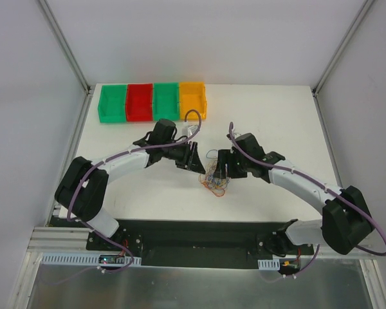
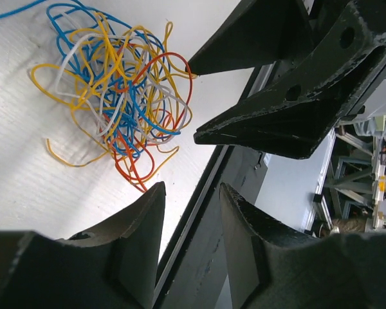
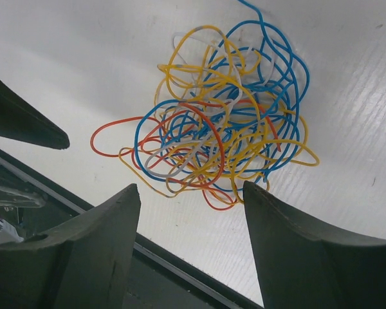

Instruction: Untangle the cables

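The cables [image 1: 214, 179] lie in one tangled heap of thin orange, yellow, blue and white wires on the white table, between the two grippers. The heap fills the upper left of the left wrist view [image 2: 119, 96] and the middle of the right wrist view [image 3: 219, 129]. My left gripper [image 1: 196, 161] is open and empty, just left of the heap and above the table [image 2: 193, 190]. My right gripper [image 1: 222, 166] is open and empty, just above and right of the heap [image 3: 190, 188], with the wires beyond its fingertips. Neither gripper touches the wires.
Four bins stand in a row at the back: green [image 1: 112, 103], red [image 1: 139, 102], green [image 1: 166, 101], orange [image 1: 193, 98]. The table's black front edge [image 1: 199, 225] runs close below the heap. The right gripper's fingers [image 2: 276, 122] show in the left wrist view.
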Action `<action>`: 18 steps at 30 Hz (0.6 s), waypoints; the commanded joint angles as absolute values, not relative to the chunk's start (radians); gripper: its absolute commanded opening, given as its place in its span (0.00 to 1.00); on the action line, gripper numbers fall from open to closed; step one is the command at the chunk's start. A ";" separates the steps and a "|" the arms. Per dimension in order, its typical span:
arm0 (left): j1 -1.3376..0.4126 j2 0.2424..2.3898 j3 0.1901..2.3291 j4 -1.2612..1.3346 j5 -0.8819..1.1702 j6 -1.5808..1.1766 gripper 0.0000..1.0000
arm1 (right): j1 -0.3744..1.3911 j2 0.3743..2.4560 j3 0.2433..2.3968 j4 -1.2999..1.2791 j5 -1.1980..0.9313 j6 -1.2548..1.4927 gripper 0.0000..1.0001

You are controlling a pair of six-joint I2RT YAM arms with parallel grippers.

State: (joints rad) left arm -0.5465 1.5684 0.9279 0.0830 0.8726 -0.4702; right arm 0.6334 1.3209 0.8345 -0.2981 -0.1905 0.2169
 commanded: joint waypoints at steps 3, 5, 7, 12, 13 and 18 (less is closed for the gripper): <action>-0.595 1.614 1.008 -0.064 0.802 -0.391 0.39 | 0.650 1.296 0.818 -0.284 -0.172 0.244 0.68; -0.600 1.641 1.026 -0.096 0.779 -0.380 0.39 | 0.655 1.304 0.818 -0.278 -0.167 0.245 0.68; -0.601 1.654 1.043 -0.120 0.758 -0.368 0.39 | 0.663 1.311 0.818 -0.276 -0.157 0.247 0.68; -0.603 1.626 1.060 -0.167 0.655 -0.328 0.49 | 0.681 1.345 0.821 -0.261 -0.150 0.256 0.69; -0.604 1.618 1.054 -0.170 0.628 -0.325 0.52 | 0.683 1.353 0.822 -0.259 -0.149 0.255 0.69; -0.621 1.652 1.066 -0.195 0.600 -0.321 0.57 | 0.692 1.374 0.828 -0.239 -0.143 0.271 0.69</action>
